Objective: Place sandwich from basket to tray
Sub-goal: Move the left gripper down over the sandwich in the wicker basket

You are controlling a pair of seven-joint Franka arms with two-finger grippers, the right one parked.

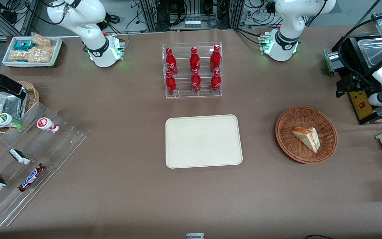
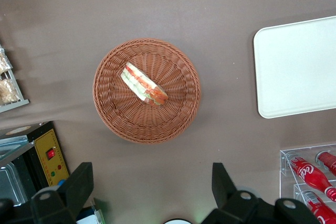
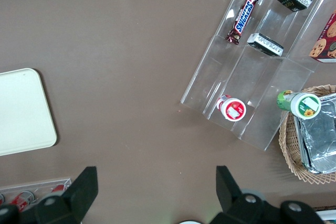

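— Where is the sandwich?

— In the basket, lying on the woven floor a little off centre, wrapped, with its red-orange and green filling edge showing (the wrist camera sees that edge best). The basket stands on the brown table toward the working arm's end.

— And the tray?

— Flat on the table, near the middle, with nothing on it. It sits well apart from the basket, with bare table between them. The wrist view catches 1 end of it.

— What about the pincer?

— Up in the air above the table, beside the basket and not over it, looking straight down. Its 2 fingers are spread wide and hold nothing; neither touches the basket or the sandwich.

— Anything else close by?

— A clear rack of red bottles, 6 in 2 rows, stands farther from the front camera than the tray. A black machine with a yellow panel stands near the basket, at the working arm's end. Toward the parked arm's end lie a clear stepped rack with a Snickers bar, a small wicker basket with a foil packet, and a white tray of snacks.
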